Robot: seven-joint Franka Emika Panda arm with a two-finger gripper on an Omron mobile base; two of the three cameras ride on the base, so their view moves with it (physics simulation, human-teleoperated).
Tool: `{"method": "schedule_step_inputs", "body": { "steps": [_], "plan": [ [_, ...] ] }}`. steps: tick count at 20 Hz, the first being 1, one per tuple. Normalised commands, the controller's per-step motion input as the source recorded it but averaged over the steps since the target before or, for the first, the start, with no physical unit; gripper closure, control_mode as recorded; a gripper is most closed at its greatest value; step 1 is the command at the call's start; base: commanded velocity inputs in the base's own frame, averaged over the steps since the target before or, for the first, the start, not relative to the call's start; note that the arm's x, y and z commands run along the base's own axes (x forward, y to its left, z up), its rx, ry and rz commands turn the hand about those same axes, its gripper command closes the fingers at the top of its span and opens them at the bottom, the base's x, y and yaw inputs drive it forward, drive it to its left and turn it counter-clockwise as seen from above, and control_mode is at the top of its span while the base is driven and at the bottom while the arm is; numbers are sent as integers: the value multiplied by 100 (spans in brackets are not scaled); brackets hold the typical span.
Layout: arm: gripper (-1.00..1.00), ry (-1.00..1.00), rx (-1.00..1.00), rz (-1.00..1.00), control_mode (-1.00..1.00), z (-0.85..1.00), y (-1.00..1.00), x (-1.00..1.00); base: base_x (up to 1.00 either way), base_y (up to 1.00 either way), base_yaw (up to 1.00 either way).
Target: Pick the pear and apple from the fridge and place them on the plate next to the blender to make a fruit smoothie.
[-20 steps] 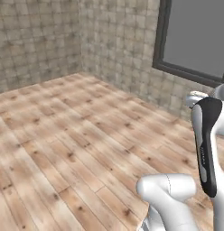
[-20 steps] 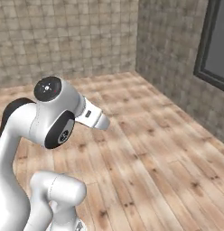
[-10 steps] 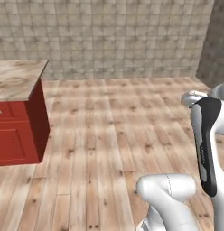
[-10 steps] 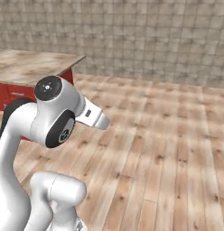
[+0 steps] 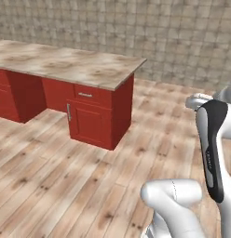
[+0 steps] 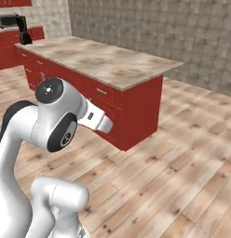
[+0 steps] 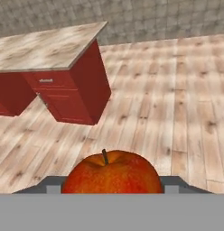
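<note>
The apple (image 7: 113, 173) sits at the bottom of the hand view, red-orange with a dark stem pointing up, right in front of the camera between the grey finger parts at either side of it. The gripper (image 7: 113, 187) looks clamped on the apple, though the fingertips themselves are hidden behind the fruit. Beyond the apple lies a wooden plank floor (image 7: 177, 99) and a red cabinet island (image 7: 82, 85) with a mottled beige countertop (image 7: 46, 45).

In the left base view the island (image 5: 96, 118) stands ahead and to the left, with a drawer and a door with silver handles on its near face; the white arm (image 5: 213, 153) rises at the lower right. A tiled stone wall (image 5: 159, 32) runs behind.

In the right base view the arm (image 6: 52, 121) fills the lower left, and the island (image 6: 131, 111) stretches away behind it. At the far upper left a dark tall thing (image 6: 24, 33) stands on the far end of the island's countertop; it is too small to tell what it is
</note>
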Motion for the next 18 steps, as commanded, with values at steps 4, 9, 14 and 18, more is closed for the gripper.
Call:
{"method": "schedule_step_inputs", "body": {
  "steps": [4, 9, 14, 18],
  "plan": [
    [100, 0, 0, 0, 100, 0, 0, 0, 100, 0, 66],
    [100, 0, 0, 0, 100, 0, 0, 0, 100, 0, 58],
    [100, 0, 0, 0, 100, 0, 0, 0, 100, 0, 49],
    [100, 0, 0, 0, 100, 0, 0, 0, 100, 0, 31]
  ]
}}
